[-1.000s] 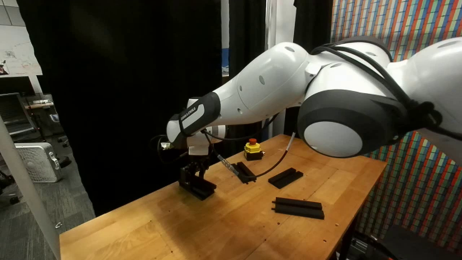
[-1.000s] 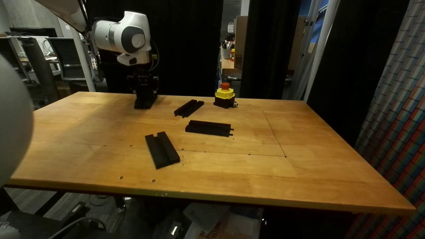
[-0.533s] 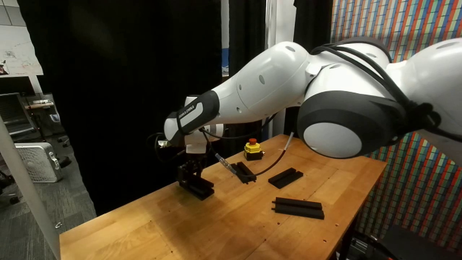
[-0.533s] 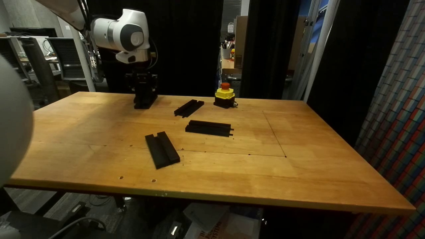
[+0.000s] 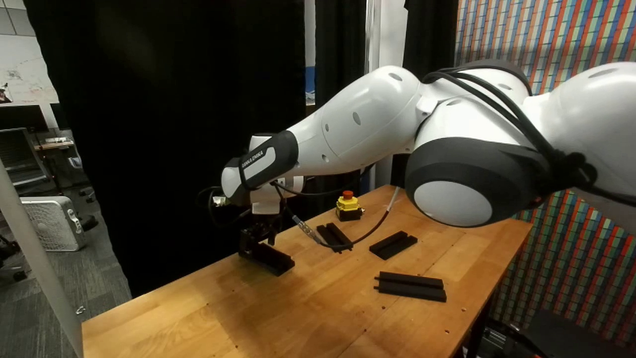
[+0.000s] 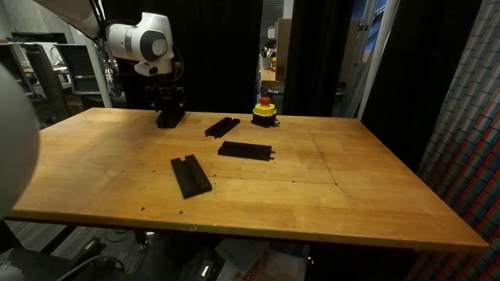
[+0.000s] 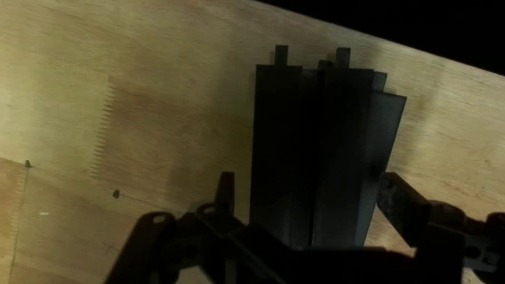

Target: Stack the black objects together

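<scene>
Fan: on the floor, well left of the stack, in an exterior view.
Curtain: black, behind the stack.
Near bar: flat on the table, right of the stack.
Button: yellow and black with a red top, right of the stack in both exterior views, past the near bar.
Arm: white, reaching in over the table from the right of the stack in an exterior view.
Cable: sags right of the stack, in the way of a full look at the near bar.
Middle bar: flat, right of the stack, well apart from it; its pegs show in an exterior view.
Far bar: flat, right of the stack and closer to the camera in both exterior views.
Wrist view: tells the stack's upper bar from its lower bar, which juts out askew on the right; in both exterior views these layers cannot be told apart.
Gripper: over the stack, jaws spread wide. In the wrist view the left finger stands apart from the upper bar; the right finger overlaps the lower bar's edge, contact unclear.
Stack: near the table's edge, below the gripper, framed between its fingers.
</scene>
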`<action>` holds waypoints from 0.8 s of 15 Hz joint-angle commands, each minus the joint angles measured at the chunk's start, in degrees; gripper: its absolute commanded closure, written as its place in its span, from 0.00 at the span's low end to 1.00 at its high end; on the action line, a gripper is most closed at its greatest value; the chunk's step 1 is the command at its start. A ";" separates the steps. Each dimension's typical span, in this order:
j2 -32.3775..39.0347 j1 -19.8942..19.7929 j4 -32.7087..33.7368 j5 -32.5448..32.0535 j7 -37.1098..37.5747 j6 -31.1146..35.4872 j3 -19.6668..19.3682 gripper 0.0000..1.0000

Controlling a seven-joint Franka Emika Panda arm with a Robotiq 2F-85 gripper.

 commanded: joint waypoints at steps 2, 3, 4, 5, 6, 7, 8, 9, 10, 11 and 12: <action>1.63 0.98 3.28 1.54 1.83 -1.97 -2.03 0.00; 0.87 1.31 2.79 1.02 1.83 -2.15 -2.25 0.00; -0.01 1.47 2.29 0.28 1.83 -2.05 -2.09 0.00; -1.67 1.66 1.26 -1.27 1.83 -1.97 -1.77 0.00; -2.82 2.61 0.21 -2.16 1.82 -2.08 -2.70 0.00; -3.99 3.43 -0.83 -3.07 1.87 -2.54 -3.56 0.00; -5.28 4.17 -1.96 -4.02 1.66 -3.12 -4.56 0.00; -6.52 4.90 -2.88 -4.96 1.53 -3.93 -5.76 0.00; -7.65 5.63 -3.96 -5.76 1.31 -4.54 -6.81 0.00; -8.90 6.12 -4.88 -6.45 1.21 -5.39 -8.01 0.00; -10.08 6.93 -6.47 -7.16 1.16 -5.79 -9.22 0.00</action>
